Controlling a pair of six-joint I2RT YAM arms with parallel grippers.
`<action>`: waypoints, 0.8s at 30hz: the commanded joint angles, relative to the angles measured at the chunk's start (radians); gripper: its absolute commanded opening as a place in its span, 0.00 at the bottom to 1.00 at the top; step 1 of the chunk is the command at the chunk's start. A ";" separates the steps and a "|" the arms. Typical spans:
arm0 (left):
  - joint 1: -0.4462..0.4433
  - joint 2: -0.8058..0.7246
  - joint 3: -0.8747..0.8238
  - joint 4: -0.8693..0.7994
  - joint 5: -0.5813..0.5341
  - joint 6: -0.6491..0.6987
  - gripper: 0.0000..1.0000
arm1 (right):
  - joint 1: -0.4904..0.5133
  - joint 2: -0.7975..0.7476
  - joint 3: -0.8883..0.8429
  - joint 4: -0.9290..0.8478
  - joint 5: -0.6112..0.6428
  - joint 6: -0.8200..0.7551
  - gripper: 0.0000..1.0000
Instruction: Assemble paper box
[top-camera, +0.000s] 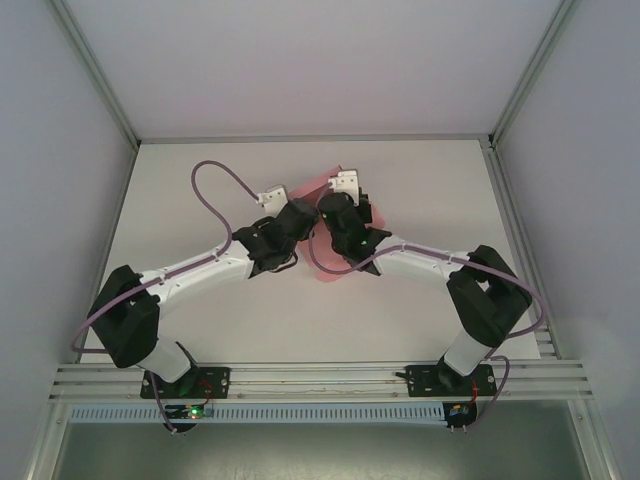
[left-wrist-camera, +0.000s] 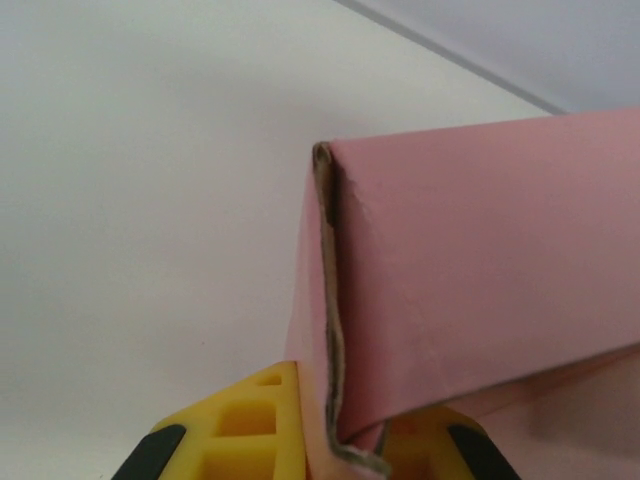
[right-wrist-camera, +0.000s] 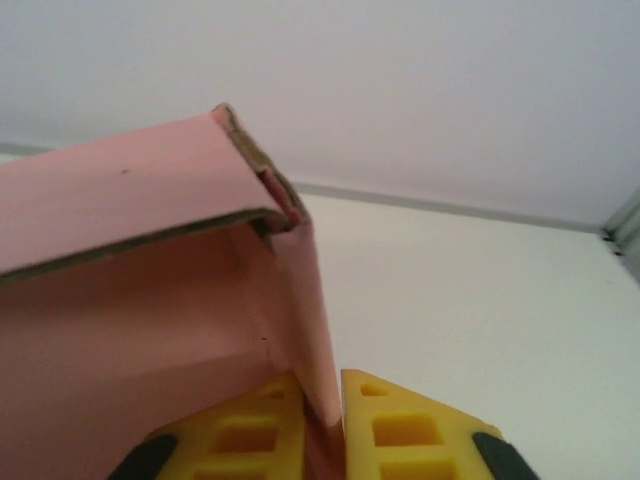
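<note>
The paper box (top-camera: 312, 186) is pink card, partly folded, and is held up above mid-table under both wrists, with pink showing beyond and below them. In the left wrist view a folded wall of the box (left-wrist-camera: 480, 260) rises ahead, its raw edge running down between the yellow fingers (left-wrist-camera: 250, 430). My left gripper (left-wrist-camera: 340, 448) is shut on that wall. In the right wrist view the box (right-wrist-camera: 130, 300) opens to the left with a flap folded over its top. My right gripper (right-wrist-camera: 325, 425) is shut on the thin end wall. From above, the left gripper (top-camera: 300, 218) and right gripper (top-camera: 333, 208) nearly touch.
The white table (top-camera: 200, 180) is bounded by grey enclosure walls and an aluminium frame rail (top-camera: 320, 378) at the near edge. Purple cables (top-camera: 215, 190) loop off both arms. Bare table lies to the left, right and far side of the box.
</note>
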 joint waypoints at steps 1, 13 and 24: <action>0.017 -0.033 -0.022 -0.069 -0.075 -0.030 0.00 | -0.069 -0.078 -0.107 0.114 -0.093 -0.088 0.22; 0.109 -0.028 -0.040 0.021 0.117 0.238 0.00 | -0.090 -0.580 -0.371 0.113 -0.732 -0.143 0.94; 0.199 0.059 0.153 -0.212 0.560 0.971 0.00 | -0.243 -0.982 -0.531 -0.057 -0.634 0.074 0.98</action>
